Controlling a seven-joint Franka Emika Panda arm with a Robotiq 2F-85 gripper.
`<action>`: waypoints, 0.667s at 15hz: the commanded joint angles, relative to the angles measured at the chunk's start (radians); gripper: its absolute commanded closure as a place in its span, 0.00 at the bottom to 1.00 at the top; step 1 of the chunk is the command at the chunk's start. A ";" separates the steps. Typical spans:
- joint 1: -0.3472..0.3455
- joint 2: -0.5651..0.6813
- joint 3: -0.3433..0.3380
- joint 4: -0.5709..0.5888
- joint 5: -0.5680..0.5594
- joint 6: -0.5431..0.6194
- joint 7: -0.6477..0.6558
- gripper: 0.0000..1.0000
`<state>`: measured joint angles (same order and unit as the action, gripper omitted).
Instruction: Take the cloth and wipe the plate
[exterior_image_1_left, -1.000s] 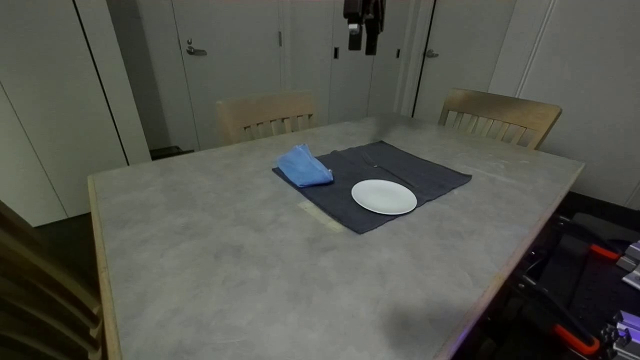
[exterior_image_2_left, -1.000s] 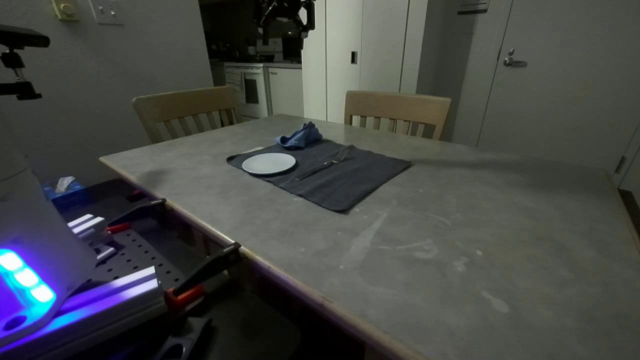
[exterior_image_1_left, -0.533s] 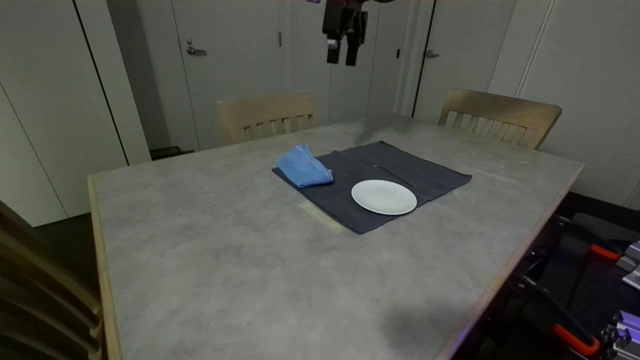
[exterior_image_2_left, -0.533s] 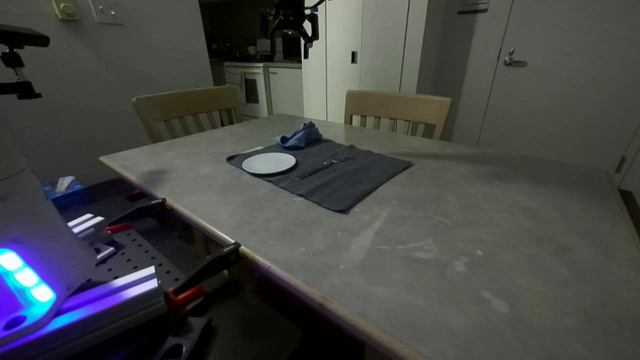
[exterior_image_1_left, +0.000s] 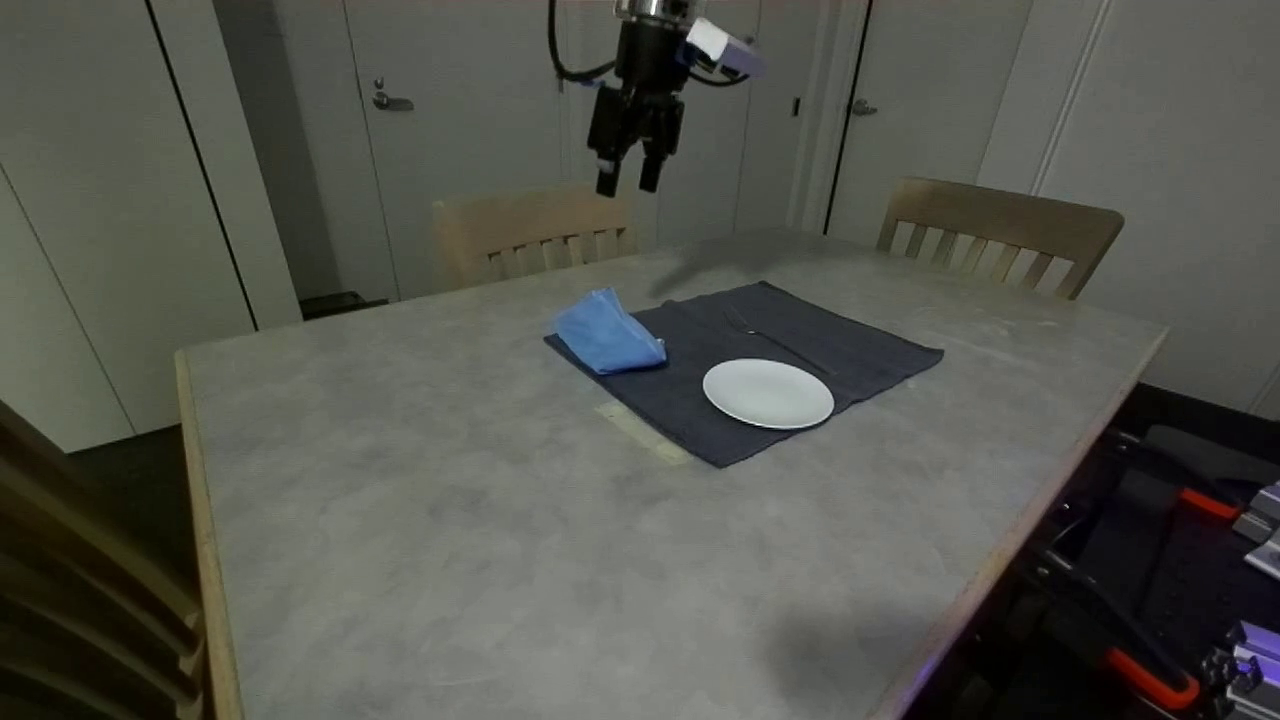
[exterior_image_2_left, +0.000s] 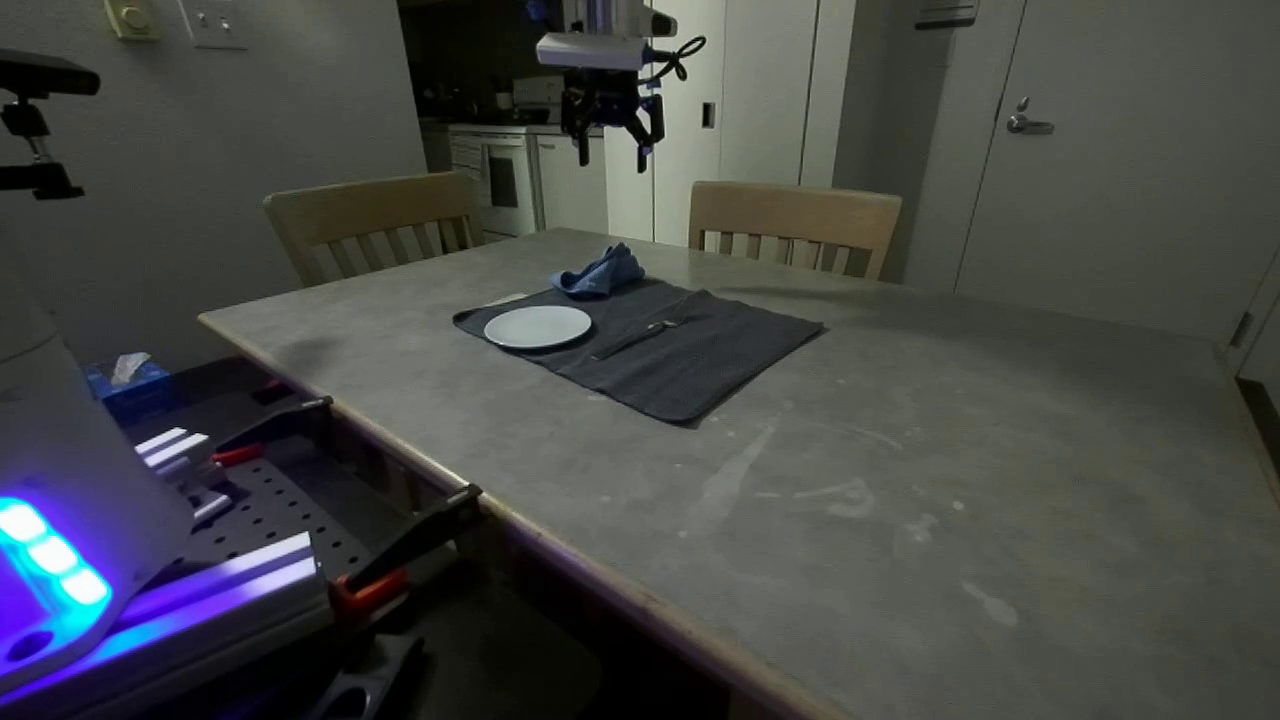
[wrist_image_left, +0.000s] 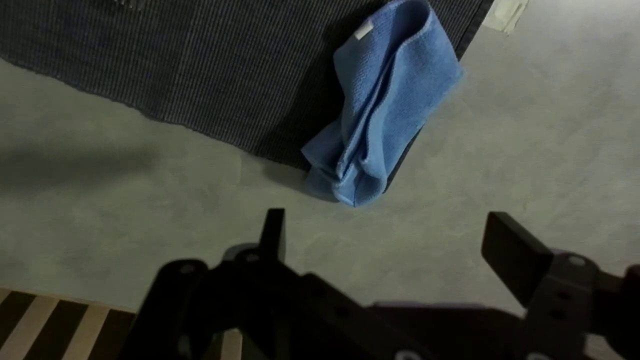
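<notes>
Blue cloth (one), one plate, one fork; one gripper, spread.

The cloth is showing bright blue with a white tag, and the plate is looking plain white. The mat is displaying dark grey with fine ribbed lines, the tabletop is wearing mottled paler grey, and the gripper is appearing black.

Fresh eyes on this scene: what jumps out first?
Likely the bright blue cloth, bunched over a corner of the dark grey mat. Then the white plate on that mat, and the open hand hanging above. In an exterior view, glowing lights at the picture's lower left also stand out.
</notes>
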<state>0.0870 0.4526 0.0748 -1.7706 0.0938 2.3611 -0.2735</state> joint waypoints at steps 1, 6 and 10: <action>-0.034 0.090 0.035 0.059 0.033 -0.004 0.023 0.00; -0.068 0.186 0.056 0.086 0.091 0.010 0.042 0.00; -0.095 0.261 0.082 0.128 0.140 0.010 0.033 0.00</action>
<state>0.0247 0.6514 0.1210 -1.6964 0.1984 2.3677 -0.2344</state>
